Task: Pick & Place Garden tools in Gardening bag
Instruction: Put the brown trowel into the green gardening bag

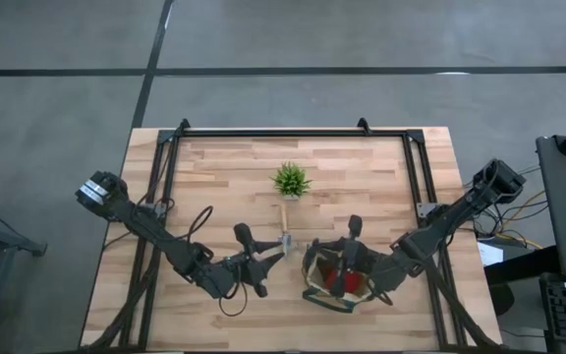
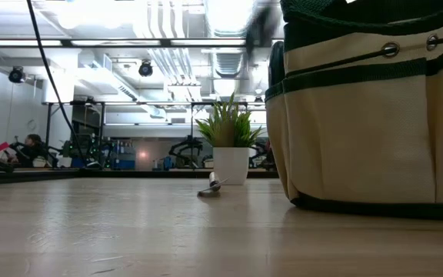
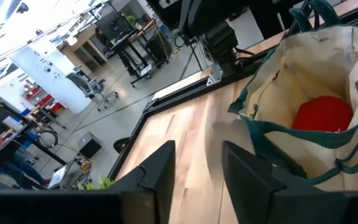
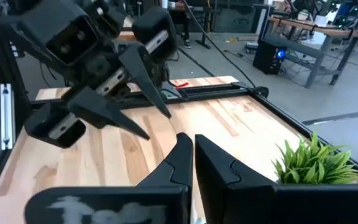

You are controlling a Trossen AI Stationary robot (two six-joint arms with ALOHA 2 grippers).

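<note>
The olive-tan gardening bag (image 1: pixel 311 286) stands upright on the table's near right part, its mouth up, with a red glove-like item (image 3: pixel 322 112) inside. A trowel with a wooden handle (image 1: pixel 285 218) lies flat on the table between the bag and the plant. My left gripper (image 3: pixel 197 149) hangs open just left of the bag, above the table, pointing at the bag, with nothing between its fingers. My right gripper (image 4: pixel 189 138) is shut and empty above the bag's mouth, pointing toward the left gripper (image 4: pixel 157 124). Another garden tool shows as a blur between my grippers.
A small spiky green plant in a white pot (image 1: pixel 290 180) stands at the table's middle, just beyond the trowel. A black frame rail (image 1: pixel 293 133) runs along the far and side edges. Bare wood lies at the far left and near left.
</note>
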